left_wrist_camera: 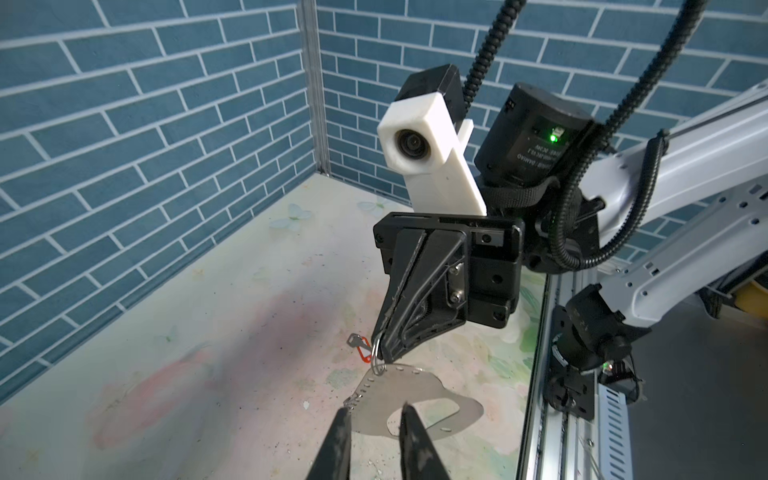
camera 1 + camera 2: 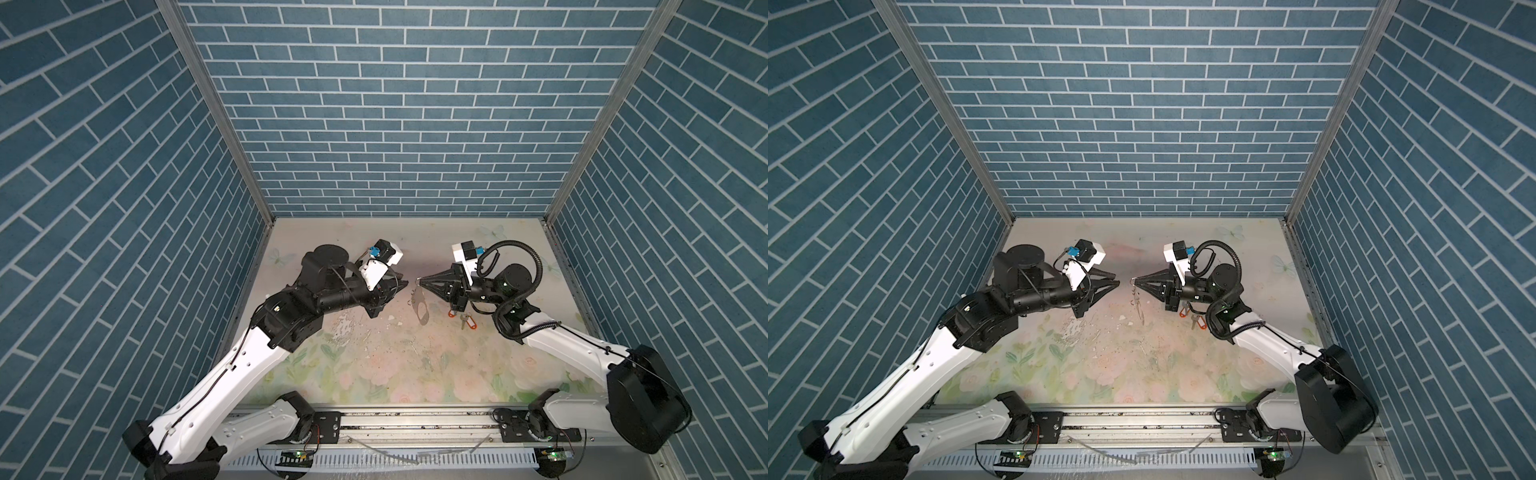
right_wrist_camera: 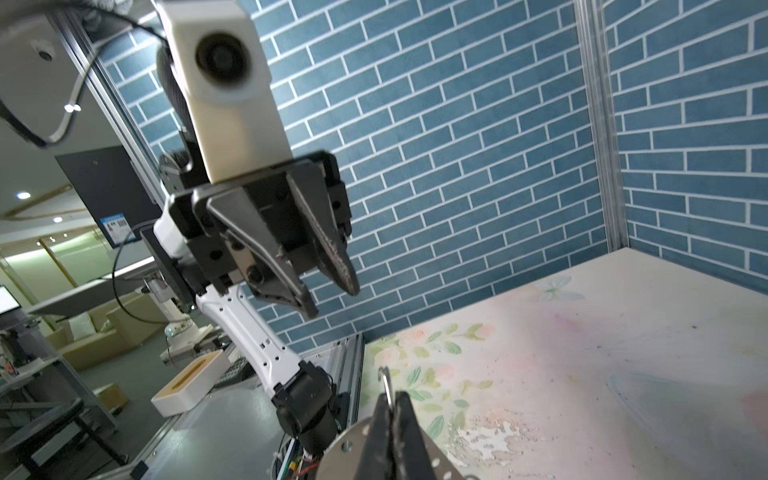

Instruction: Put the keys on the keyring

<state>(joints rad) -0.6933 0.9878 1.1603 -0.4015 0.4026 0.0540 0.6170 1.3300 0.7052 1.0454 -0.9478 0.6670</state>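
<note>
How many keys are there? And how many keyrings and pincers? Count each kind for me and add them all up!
keys, with orange tags, on the table: 2
keyring, hanging from the right pincer: 1
left pincer and right pincer: 2
Total: 5

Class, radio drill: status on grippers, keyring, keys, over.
Left gripper open, empty. Right gripper shut on keyring, hanging. Keys on table, unthreaded. Keyring between grippers.

Floral tabletop (image 2: 374, 365), worn mid; 2 keys (image 2: 471, 322) lying rt side.
</note>
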